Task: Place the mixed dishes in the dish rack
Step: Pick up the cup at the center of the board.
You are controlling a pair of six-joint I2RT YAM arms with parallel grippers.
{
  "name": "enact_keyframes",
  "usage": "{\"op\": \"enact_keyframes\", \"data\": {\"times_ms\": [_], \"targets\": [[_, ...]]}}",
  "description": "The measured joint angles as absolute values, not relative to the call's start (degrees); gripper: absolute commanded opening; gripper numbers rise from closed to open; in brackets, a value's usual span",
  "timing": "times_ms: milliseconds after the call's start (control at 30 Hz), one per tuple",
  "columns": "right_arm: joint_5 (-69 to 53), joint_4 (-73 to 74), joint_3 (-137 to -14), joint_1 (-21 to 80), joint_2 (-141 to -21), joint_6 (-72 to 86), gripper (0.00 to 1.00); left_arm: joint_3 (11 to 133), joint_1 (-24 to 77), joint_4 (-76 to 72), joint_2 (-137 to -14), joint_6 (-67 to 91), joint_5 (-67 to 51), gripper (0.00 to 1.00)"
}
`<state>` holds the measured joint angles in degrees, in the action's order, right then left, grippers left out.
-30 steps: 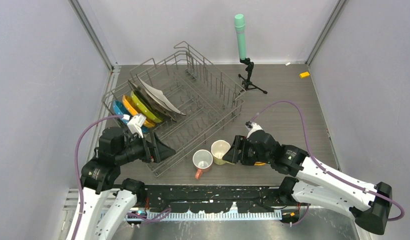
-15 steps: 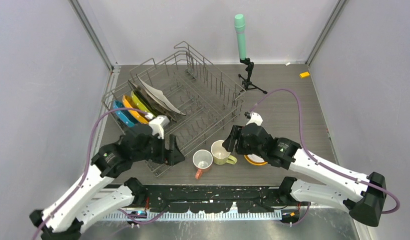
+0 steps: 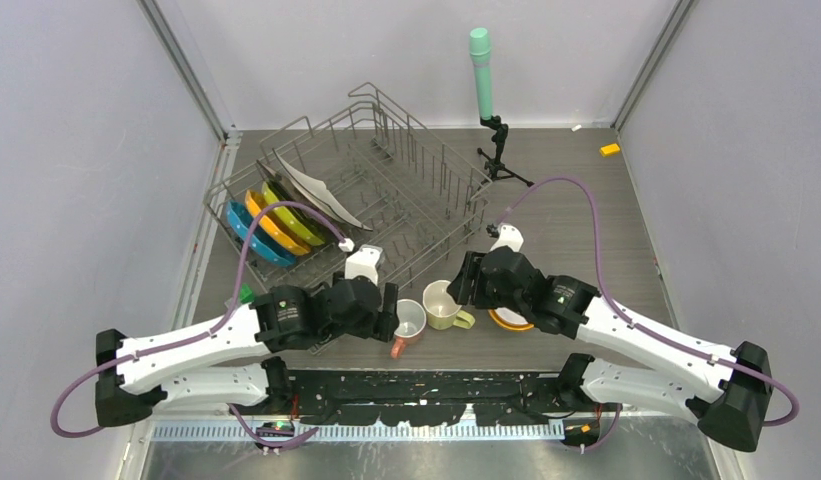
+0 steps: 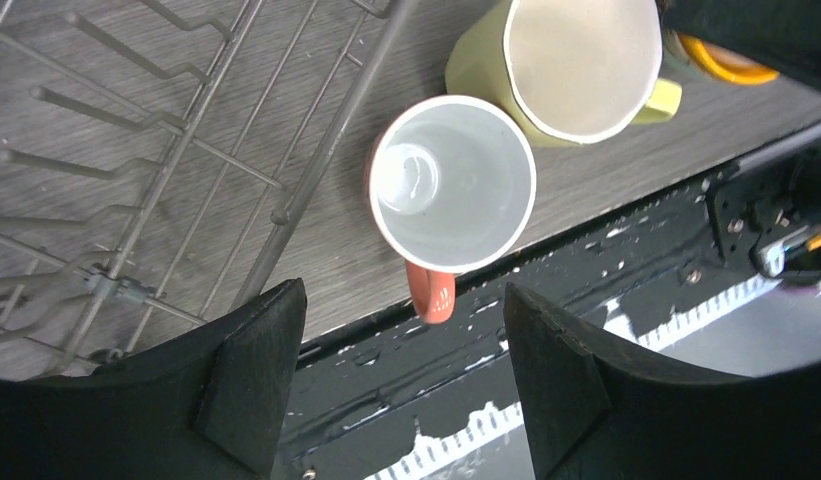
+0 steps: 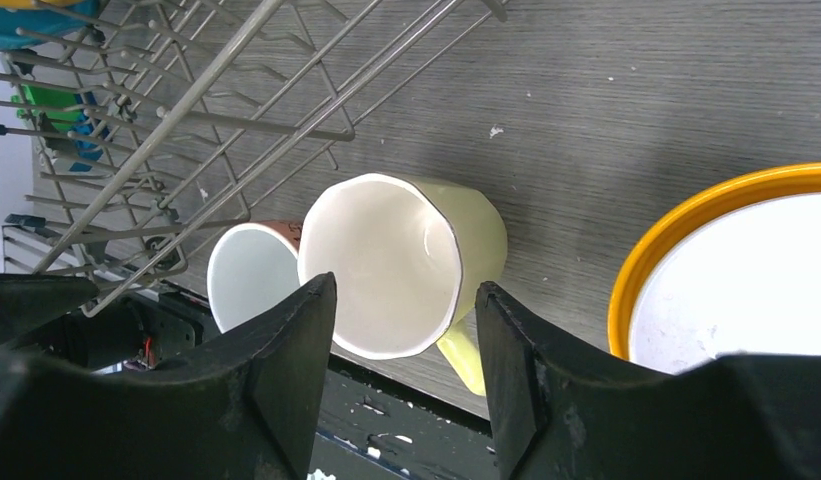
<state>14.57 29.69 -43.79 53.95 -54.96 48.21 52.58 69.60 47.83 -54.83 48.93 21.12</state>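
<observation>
Left gripper (image 3: 386,313) hangs released, jaws spread wide with nothing between them, by the near corner of the dish rack (image 3: 426,175). Through its wrist camera I look straight down into the pink mug (image 4: 452,183), which stands mouth up on the counter (image 3: 576,215) just beside the rack's outer wire, handle toward the near edge.

On the other side, the right gripper (image 5: 406,290) hovers just above the pale-yellow mug (image 5: 386,265). Its jaws stand apart, not yet around the mug. That mug sits just beside the pink one, perhaps touching it, its handle pointing right in the overhead view.

Near it, partly under my right arm, lies the orange bowl (image 5: 620,295), white inside.

At least five plates are lined up on edge in the left end of the rack: blue plate (image 3: 246,235), orange plate (image 3: 269,228), yellow-green plate (image 3: 291,216), a dark plate, then the white square plate (image 3: 321,195).
</observation>
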Motion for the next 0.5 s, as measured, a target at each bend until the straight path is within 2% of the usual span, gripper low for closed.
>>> {"op": "enact_keyframes", "data": {"times_ms": [500], "targets": [[11.2,26.6,-34.0,54.0,-46.7,50.6,0.50,45.3,74.1,38.2,-60.9,65.4,27.9,0.64]]}}
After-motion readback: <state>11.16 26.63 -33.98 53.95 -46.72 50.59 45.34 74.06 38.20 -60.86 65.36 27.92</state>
